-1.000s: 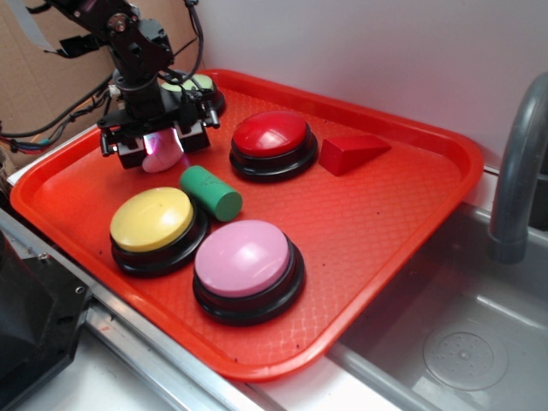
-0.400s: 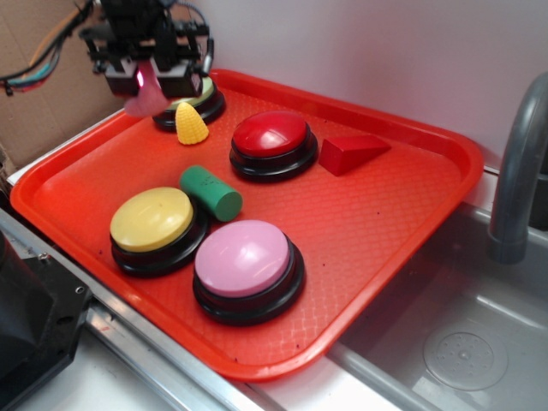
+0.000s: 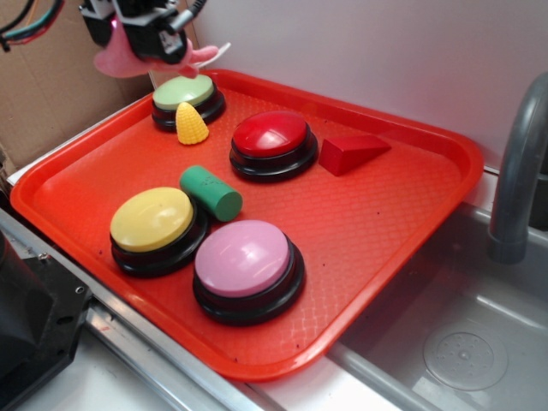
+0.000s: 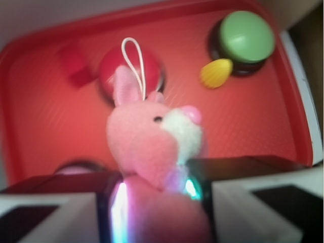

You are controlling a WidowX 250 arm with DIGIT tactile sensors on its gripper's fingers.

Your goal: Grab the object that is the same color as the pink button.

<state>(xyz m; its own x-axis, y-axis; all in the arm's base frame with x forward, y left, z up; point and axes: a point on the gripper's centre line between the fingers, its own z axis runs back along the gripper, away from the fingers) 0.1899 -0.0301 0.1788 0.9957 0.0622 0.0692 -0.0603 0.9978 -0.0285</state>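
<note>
Pink plush held aloft in my gripper (image 3: pixel 141 51), clear of the red plastic tray (image 3: pixel 411 214).

Soft pink plush rabbit toy (image 4: pixel 152 144) with a white face patch and white loop sits clamped between my two black fingers (image 4: pixel 238 177), its head poking out beyond them. In the exterior view I hang at about eleven o'clock over the tray, above the round green-topped button (image 3: pixel 182 92) and the small yellow corn-shaped cone (image 3: pixel 191 125). The large pale pink domed button on a black base (image 3: pixel 247 261) rests at about six o'clock, beside the yellow-topped button (image 3: pixel 154 221) and green cylinder (image 3: pixel 211 193). I judge the grab essentially done: matching toy gripped and lifted, nothing obvious left.
</note>
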